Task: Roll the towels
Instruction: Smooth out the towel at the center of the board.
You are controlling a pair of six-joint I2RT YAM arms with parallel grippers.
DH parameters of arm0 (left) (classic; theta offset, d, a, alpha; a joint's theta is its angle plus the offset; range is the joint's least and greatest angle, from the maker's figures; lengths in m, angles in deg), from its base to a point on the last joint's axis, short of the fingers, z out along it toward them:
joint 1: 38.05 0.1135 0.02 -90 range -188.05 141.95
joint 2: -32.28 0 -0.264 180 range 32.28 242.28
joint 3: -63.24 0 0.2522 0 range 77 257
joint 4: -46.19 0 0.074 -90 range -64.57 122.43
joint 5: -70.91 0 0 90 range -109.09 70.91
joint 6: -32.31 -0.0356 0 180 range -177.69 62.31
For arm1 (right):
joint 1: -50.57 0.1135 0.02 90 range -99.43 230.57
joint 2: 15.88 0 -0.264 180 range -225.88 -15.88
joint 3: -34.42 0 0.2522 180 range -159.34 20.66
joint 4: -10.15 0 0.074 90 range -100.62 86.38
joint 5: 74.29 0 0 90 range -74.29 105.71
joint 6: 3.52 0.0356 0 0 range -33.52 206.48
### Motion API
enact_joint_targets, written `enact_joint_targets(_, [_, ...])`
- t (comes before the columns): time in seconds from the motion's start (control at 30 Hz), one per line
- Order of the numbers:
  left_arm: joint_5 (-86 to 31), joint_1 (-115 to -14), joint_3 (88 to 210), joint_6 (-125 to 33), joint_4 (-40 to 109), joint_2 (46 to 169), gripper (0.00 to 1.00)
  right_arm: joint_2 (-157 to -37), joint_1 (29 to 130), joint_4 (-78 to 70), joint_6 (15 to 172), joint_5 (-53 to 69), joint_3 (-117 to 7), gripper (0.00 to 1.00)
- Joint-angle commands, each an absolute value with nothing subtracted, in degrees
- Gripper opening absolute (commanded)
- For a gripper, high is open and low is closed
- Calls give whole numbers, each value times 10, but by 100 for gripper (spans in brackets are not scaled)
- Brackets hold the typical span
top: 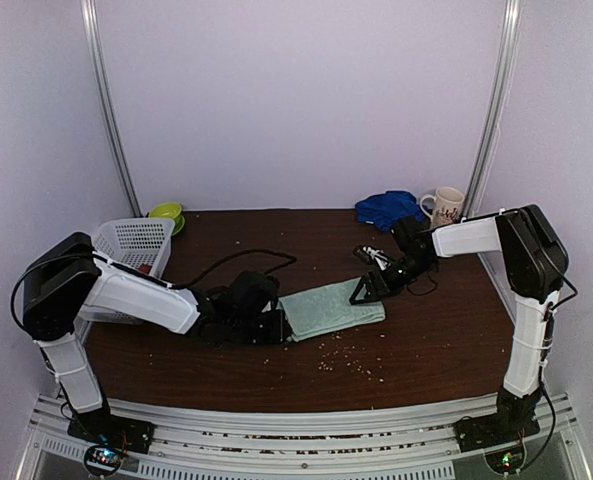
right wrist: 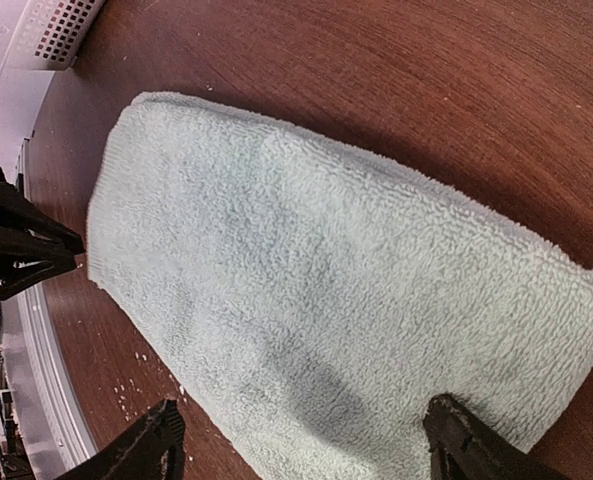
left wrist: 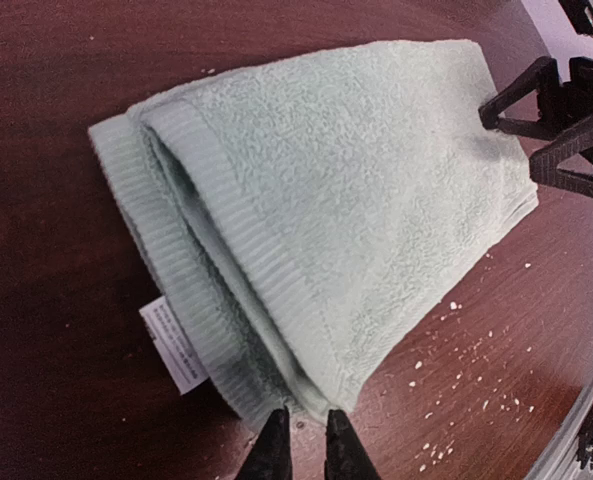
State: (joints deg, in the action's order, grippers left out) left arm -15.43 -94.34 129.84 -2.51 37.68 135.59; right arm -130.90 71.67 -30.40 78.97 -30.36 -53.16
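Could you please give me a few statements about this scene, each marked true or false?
1. The mint-green towel lies folded flat, not rolled. True.
2. The blue towel is spread out at the middle of the table. False: it lies bunched at the far edge, beside the mug.
3. The right gripper has its fingers wide apart over the mint-green towel. True.
4. The mug stands inside the white basket. False: it stands at the far right, and the basket is on the left.
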Motion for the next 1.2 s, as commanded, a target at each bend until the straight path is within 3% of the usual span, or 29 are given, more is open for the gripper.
enact_joint_targets(0.0, [-164, -944, 1283, -34, 355, 1334, 23, -1320, 711, -325, 776, -284, -532, 84])
enact_joint_targets(0.17, [-161, -946, 1277, -41, 346, 1308, 43, -1297, 711, -379, 735, -302, -549, 85])
enact_joint_targets(0.37, [-67, -944, 1323, -84, 285, 1260, 77, -1253, 711, -458, 672, -329, -572, 86])
enact_joint_targets(0.5, [-41, -935, 1372, -120, 273, 1279, 78, -1214, 710, -463, 656, -336, -566, 89])
enact_joint_targets(0.8, [-73, -889, 1446, -170, 283, 1392, 57, -1222, 704, -467, 666, -334, -557, 88])
enact_joint_targets(1.03, [-122, -888, 1458, -184, 328, 1405, 30, -1245, 698, -459, 675, -329, -549, 84])
enact_joint_targets(1.17, [-146, -889, 1449, -182, 361, 1403, 13, -1262, 696, -464, 674, -334, -546, 76])
